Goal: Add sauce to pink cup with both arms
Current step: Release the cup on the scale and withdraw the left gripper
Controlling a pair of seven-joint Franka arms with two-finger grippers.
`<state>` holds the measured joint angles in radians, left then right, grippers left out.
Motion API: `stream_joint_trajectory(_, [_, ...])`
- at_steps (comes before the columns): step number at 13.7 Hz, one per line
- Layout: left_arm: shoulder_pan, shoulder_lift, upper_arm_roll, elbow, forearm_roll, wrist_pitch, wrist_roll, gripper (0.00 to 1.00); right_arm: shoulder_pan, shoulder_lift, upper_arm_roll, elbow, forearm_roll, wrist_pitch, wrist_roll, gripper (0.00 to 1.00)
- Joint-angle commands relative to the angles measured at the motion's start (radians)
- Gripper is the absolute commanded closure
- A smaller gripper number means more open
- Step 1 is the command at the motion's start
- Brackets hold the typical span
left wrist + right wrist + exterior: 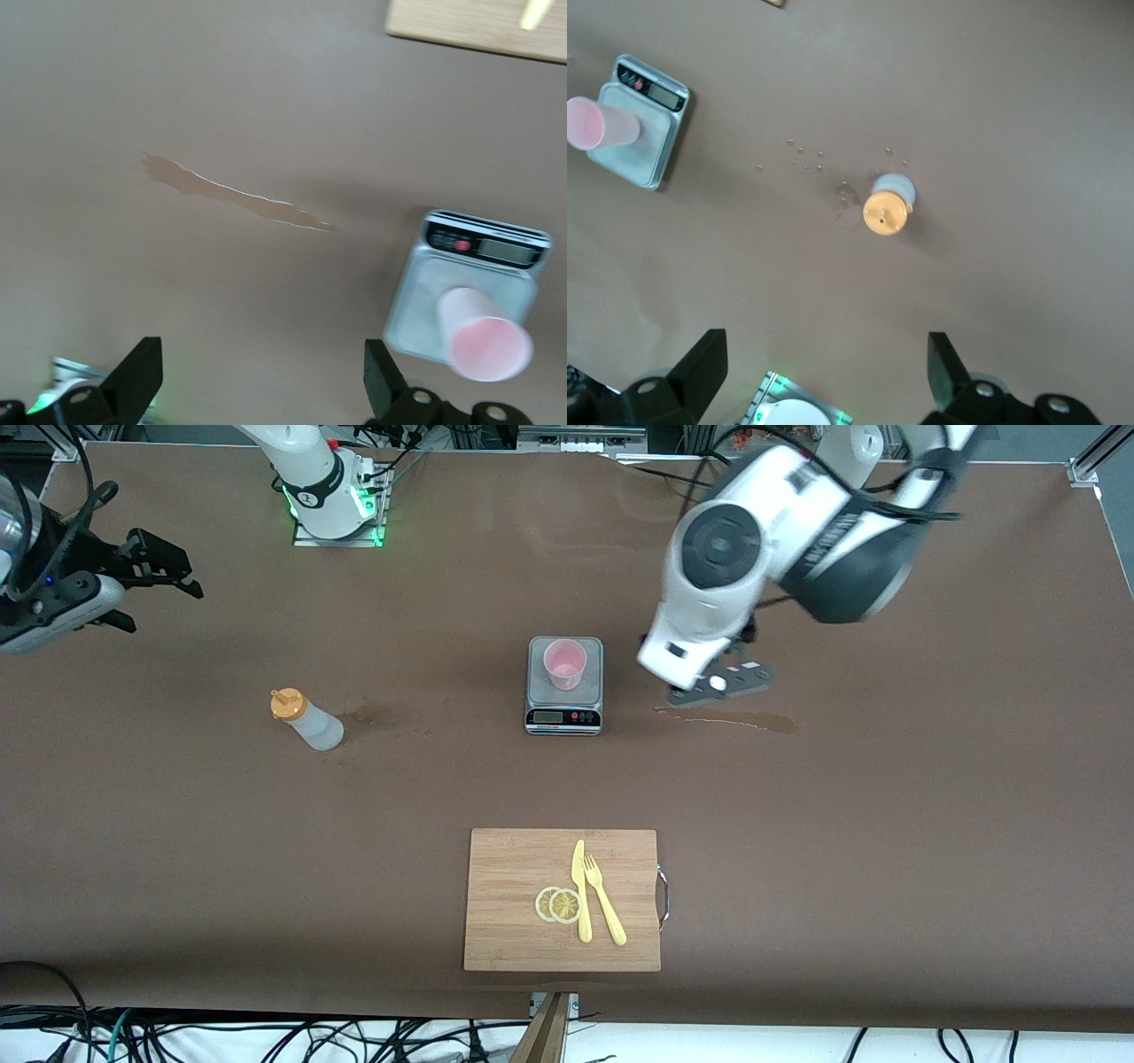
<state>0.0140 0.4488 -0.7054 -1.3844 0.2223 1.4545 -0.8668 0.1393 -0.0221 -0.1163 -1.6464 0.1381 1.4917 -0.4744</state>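
Observation:
The sauce bottle [306, 720], whitish with an orange cap, stands upright on the table toward the right arm's end; it also shows from above in the right wrist view [888, 208]. The pink cup [564, 662] stands on the scale [564, 707] at mid-table, and shows in both wrist views [483, 336] [602, 124]. My left gripper [722, 682] [261, 381] is open and empty, raised over the table beside the scale toward the left arm's end. My right gripper [182, 571] [824, 372] is open and empty, raised over the right arm's end of the table.
A tan stain [726, 720] [235, 195] marks the table under the left gripper. A wooden cutting board [514, 948] with a yellow knife, a fork and lemon slices lies nearer the front camera. Small droplets [806, 155] lie beside the bottle. The right arm's base [335, 509] stands at the table's edge.

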Motion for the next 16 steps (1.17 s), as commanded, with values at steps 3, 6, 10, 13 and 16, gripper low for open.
stream_joint_trajectory(3, [0.199,-0.083,0.006,0.03,-0.046,-0.06,0.372,0.0,-0.073,-0.013,-0.002,-0.134,0.096,0.107,-0.359,0.0])
stream_joint_trajectory(6, [0.198,-0.232,0.156,-0.048,-0.093,0.008,0.484,0.0,-0.118,0.011,-0.002,-0.174,0.156,0.122,-0.541,0.0])
stream_joint_trajectory(10, [0.14,-0.423,0.475,-0.292,-0.205,0.271,0.797,0.0,-0.2,0.08,-0.002,-0.193,0.228,0.13,-0.786,0.0])
stream_joint_trajectory(13, [0.049,-0.467,0.593,-0.28,-0.256,0.233,0.812,0.0,-0.256,0.126,-0.002,-0.193,0.281,0.111,-0.938,0.0])
stream_joint_trajectory(16, [0.052,-0.464,0.601,-0.219,-0.242,0.057,0.819,0.0,-0.28,0.143,-0.002,-0.202,0.293,0.102,-1.052,0.0])
